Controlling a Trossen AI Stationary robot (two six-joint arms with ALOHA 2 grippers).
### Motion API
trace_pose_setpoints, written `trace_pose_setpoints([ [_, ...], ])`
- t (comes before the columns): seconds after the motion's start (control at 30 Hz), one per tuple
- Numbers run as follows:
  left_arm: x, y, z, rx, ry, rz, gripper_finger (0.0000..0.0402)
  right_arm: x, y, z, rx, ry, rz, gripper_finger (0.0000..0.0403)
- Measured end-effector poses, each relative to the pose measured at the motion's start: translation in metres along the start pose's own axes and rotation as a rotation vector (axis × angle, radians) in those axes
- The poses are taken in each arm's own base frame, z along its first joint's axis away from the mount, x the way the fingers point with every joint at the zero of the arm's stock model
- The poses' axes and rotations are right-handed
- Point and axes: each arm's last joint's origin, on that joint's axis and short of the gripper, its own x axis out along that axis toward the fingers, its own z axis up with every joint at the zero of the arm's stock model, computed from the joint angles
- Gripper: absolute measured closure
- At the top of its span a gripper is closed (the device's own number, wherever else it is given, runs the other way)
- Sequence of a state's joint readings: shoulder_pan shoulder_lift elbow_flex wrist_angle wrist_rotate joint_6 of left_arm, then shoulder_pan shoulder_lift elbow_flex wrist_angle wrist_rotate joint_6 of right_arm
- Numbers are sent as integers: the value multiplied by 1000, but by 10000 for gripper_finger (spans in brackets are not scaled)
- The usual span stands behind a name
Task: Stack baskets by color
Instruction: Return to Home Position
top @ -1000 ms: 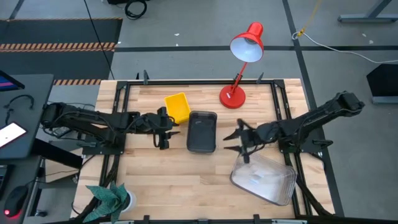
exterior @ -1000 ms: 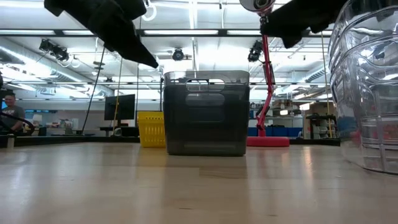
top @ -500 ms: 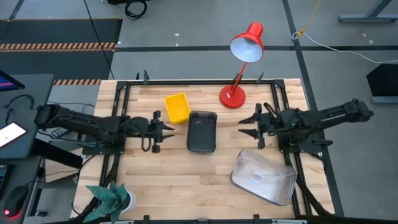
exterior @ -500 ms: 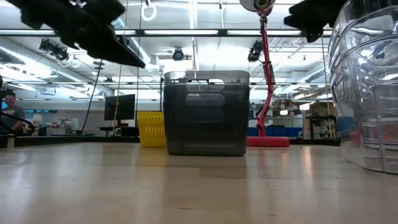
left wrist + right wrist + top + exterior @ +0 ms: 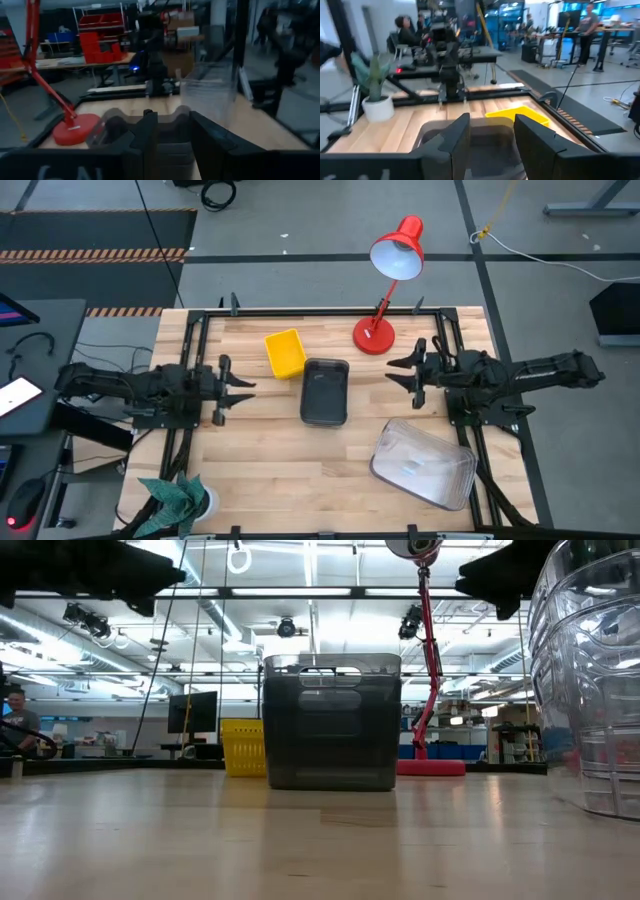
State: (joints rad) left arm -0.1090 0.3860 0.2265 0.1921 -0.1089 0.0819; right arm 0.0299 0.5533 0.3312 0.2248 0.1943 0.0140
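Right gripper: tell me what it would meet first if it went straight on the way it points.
Likely the dark-grey basket, straight ahead of the open right gripper. The low view seems to show the gripper above the basket's rim, so it might pass over.

Long ceiling lights (image 5: 340, 592) are shining over a big workshop. A grey floor (image 5: 300, 225) is lying around the wooden surface (image 5: 270, 470), and red shelves (image 5: 97, 47) are standing far behind.
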Motion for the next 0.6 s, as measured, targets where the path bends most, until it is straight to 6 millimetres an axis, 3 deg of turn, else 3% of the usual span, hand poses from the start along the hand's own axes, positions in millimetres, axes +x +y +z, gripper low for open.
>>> trace_pose_setpoints([
  [0.1,-10,-2,-8,-46,-36,-26,285,-3,-5,-6,25,-28,-28,249],
  [0.43,-25,-5,-37,-103,-104,-64,285,-19,-18,3,87,-130,-67,281],
  [0.6,-29,-6,-41,-114,-127,-101,285,-18,-20,-16,132,-173,-73,296],
])
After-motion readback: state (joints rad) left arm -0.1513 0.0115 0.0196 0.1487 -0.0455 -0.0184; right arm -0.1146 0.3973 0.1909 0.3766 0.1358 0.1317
